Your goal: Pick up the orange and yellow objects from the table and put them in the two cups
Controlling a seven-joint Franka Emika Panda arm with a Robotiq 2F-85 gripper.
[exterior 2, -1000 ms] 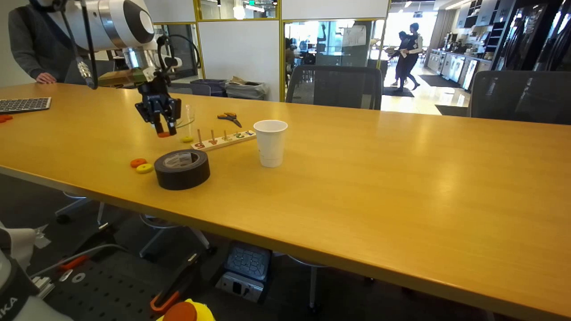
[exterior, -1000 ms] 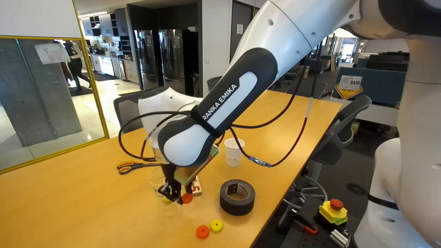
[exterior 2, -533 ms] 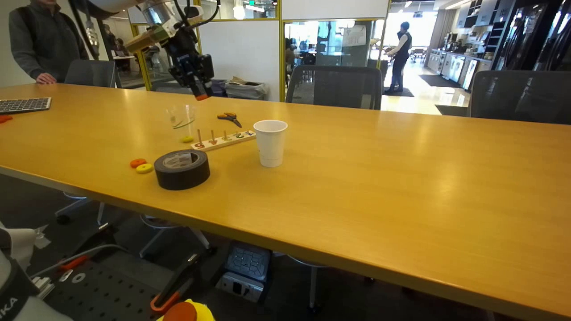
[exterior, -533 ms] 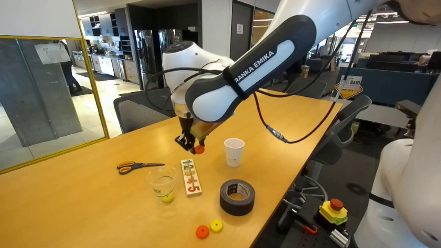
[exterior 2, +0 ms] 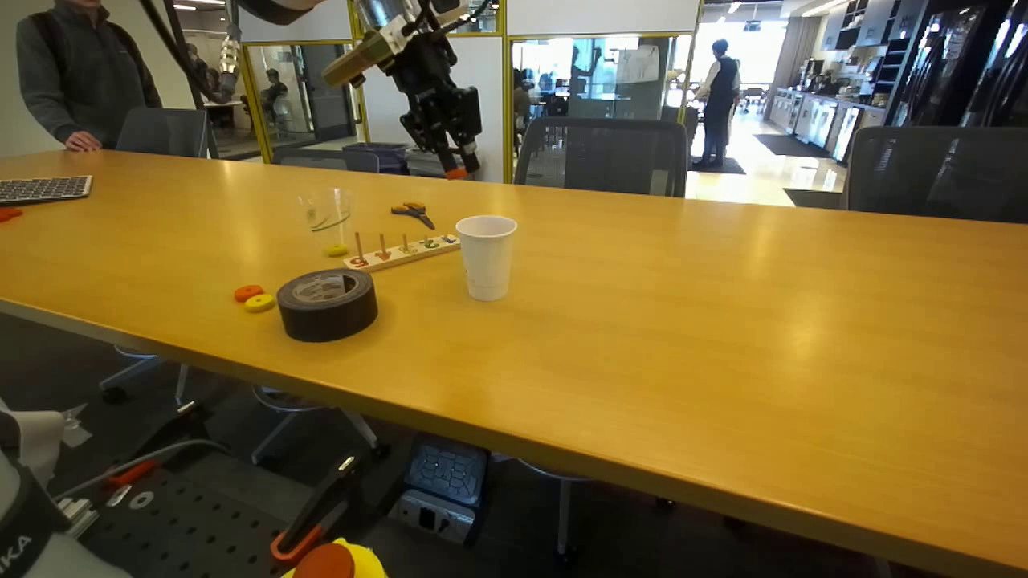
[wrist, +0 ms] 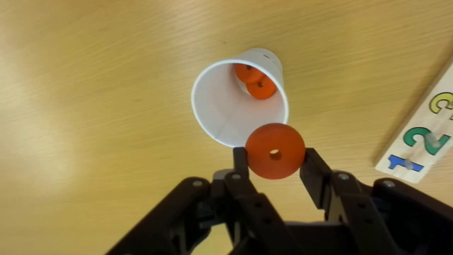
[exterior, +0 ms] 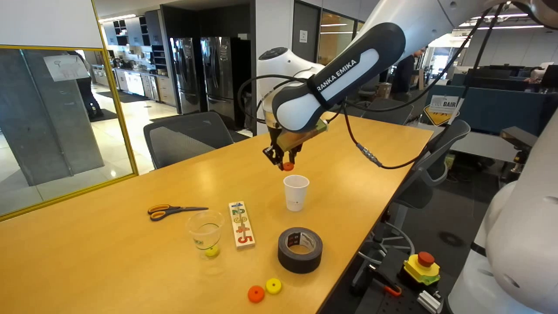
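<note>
The pincer (wrist: 275, 158) has one orange disc (wrist: 274, 136) clamped by its edges between two fingers (wrist: 240, 161), up off the tabletop (exterior: 109, 261) and near the white cup (wrist: 219, 102), whose rim it overlaps in the wrist view (whether it is squarely over the opening, I cannot tell). Two more orange discs (wrist: 261, 88) lie at the bottom of that upright cup, overlapping. The second of the two cups, the clear cup (exterior: 199, 241), is upright too, with one yellow disc (exterior: 212, 251) at its bottom. Just beside each other on the tabletop, near the single tape roll (exterior: 285, 257), lie a fourth orange disc (exterior: 256, 294) and a second yellow disc (exterior: 273, 286). That makes four orange and two yellow; a bit of orange (exterior 2: 8, 213) at the border of an exterior view is too cut off to name. One number board (exterior: 242, 224), bearing five numerals, lies between the cups, and one pair of scissors (exterior: 159, 211) near the clear one. An exterior view also shows one keyboard (exterior 2: 44, 189).
</note>
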